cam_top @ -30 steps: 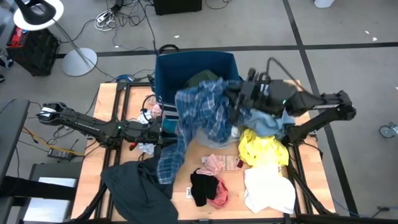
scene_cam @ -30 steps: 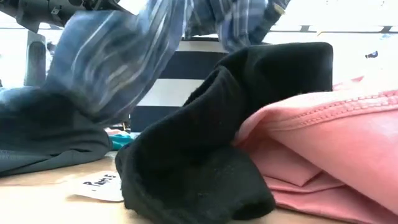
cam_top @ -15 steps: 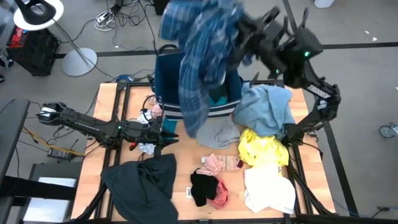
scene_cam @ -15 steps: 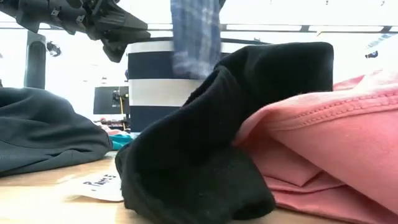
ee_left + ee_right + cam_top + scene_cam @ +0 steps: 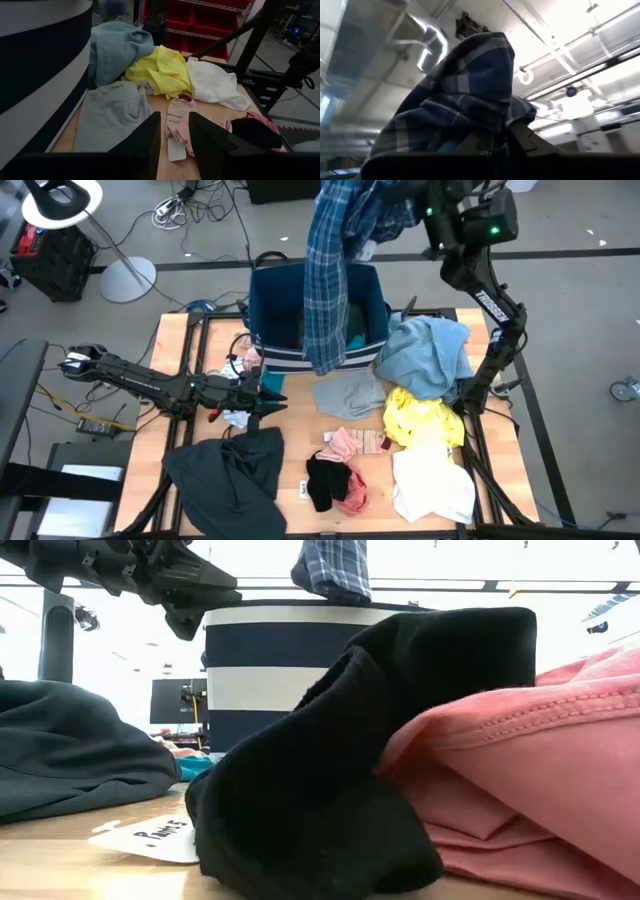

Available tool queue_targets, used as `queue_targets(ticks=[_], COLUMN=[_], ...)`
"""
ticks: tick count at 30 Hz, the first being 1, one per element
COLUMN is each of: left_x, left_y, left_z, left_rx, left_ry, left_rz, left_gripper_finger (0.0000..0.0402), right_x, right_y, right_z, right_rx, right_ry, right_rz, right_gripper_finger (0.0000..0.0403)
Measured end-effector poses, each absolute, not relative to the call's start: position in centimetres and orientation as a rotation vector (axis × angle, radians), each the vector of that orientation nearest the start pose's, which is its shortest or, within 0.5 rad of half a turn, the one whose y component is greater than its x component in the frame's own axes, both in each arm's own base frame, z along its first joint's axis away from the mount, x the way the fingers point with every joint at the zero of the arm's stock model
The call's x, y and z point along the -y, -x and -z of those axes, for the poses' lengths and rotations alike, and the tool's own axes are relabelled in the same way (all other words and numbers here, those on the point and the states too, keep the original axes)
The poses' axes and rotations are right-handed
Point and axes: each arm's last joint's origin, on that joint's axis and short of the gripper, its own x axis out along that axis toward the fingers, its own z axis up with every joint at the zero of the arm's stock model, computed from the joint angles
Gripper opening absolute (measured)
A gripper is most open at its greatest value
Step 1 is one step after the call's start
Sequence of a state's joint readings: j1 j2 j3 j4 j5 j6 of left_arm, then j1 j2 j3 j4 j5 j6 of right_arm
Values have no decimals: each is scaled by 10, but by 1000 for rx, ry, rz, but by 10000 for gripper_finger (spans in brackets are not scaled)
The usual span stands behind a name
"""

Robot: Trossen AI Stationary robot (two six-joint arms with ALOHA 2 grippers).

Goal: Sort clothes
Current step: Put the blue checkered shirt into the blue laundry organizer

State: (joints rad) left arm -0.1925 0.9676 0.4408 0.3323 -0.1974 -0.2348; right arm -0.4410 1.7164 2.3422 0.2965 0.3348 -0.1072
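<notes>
High view, left to right: left pincer (image 5: 268, 395) sits low over the counter (image 5: 180, 340), just in front of the striped bin (image 5: 268, 305), fingers slightly spread, holding nothing. It's parked in the same spot as a second ago.

Change is all on the right arm. A second ago the blue plaid shirt (image 5: 330, 280) was draped low across the bin front and the pile; now it's hoisted clear, hanging straight down with its tail over the open bin. Reads as: garment lifted free, lined up for a drop into the bin, release not done yet.

Right pincer (image 5: 400, 202) is high, up at the frame's top edge, pressed together on the shirt's upper bunch. Right wrist view confirms plaid (image 5: 465, 100) wadded right at the fingers.

Shirt hangs directly below the pincer. Rest of the clothes (image 5: 425, 420) lie on the counter, some of them touching.
</notes>
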Motion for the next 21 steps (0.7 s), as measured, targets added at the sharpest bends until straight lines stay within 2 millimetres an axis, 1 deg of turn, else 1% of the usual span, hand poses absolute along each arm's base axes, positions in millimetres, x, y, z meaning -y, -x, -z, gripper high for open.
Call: queue_targets(ticks=[2, 5, 9, 14, 18, 21], left_x=[34, 33, 33, 33, 33, 33], left_y=[-204, -204, -204, -204, -204, -204], left_z=[-230, -229, -229, -229, -230, -230], left_rx=[-198, -205, -204, -203, -203, -203], left_ry=[195, 184, 172, 173, 174, 174], left_rz=[-29, -44, -46, -46, -46, -45], left_gripper_finger=[106, 106, 106, 106, 106, 106], right_x=[133, 140, 143, 150, 156, 158], right_y=[-245, -239, -245, -261, -269, -274], right_z=[-633, -634, -628, -607, -585, -565], right_rx=[929, 906, 805, 505, 259, 77], right_ry=[127, 118, 126, 131, 96, 69], right_rz=[743, 757, 724, 706, 715, 683], right_gripper_finger=[12, 12, 12, 12, 12, 12])
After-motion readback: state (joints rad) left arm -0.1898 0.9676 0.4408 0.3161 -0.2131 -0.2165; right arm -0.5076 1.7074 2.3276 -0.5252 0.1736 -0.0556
